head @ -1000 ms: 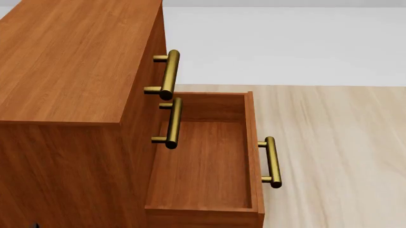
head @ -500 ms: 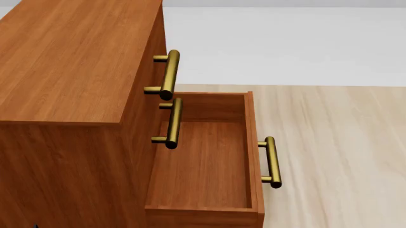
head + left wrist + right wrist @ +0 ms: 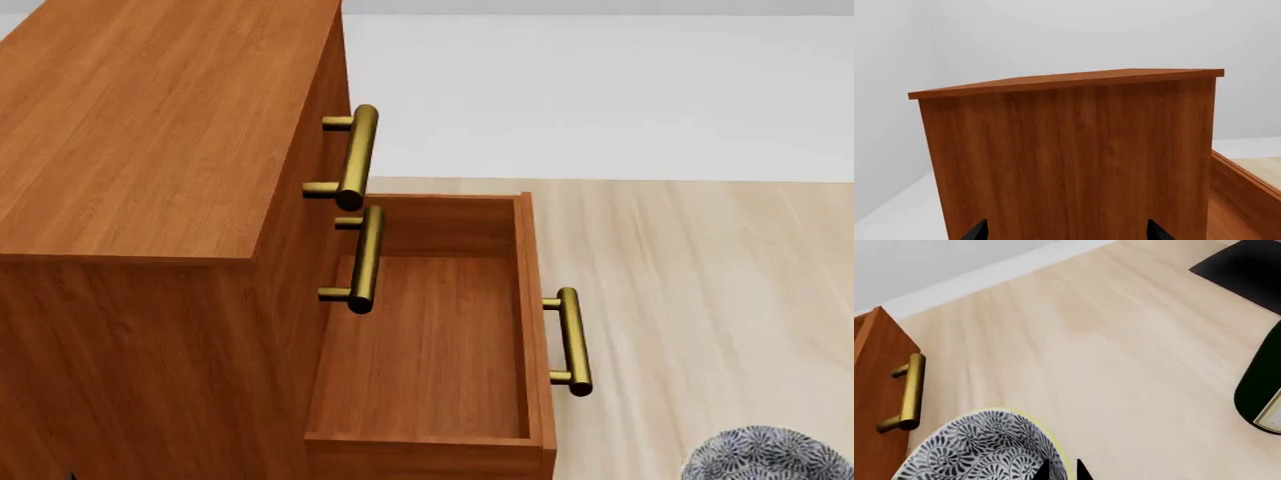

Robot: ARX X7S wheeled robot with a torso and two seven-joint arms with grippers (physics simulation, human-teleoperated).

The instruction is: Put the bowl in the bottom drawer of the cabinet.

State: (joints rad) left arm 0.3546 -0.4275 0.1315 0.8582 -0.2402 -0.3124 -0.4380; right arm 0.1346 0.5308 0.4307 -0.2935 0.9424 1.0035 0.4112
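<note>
The bowl (image 3: 767, 455), blue-and-white patterned, shows at the lower right corner of the head view, over the floor to the right of the open bottom drawer (image 3: 530, 300). In the right wrist view my right gripper (image 3: 1063, 471) is shut on the bowl (image 3: 981, 450), with the rim pinched between its dark fingertips (image 3: 1043, 471). Nothing lies on the drawer's wood floor. Its brass handle (image 3: 911, 392) is near the bowl. My left gripper (image 3: 1067, 235) is open, fingertips (image 3: 977, 231) wide apart, facing the side of the cabinet (image 3: 1067, 160). Neither gripper shows in the head view.
The cabinet (image 3: 147, 130) fills the left of the head view, and its upper two drawers are closed. A dark green bottle (image 3: 1261, 385) and a black mat (image 3: 1247, 265) are on the pale wooden floor beyond the bowl.
The bowl has come into the head view at the lower right corner. The cabinet and the open drawer have not moved.
</note>
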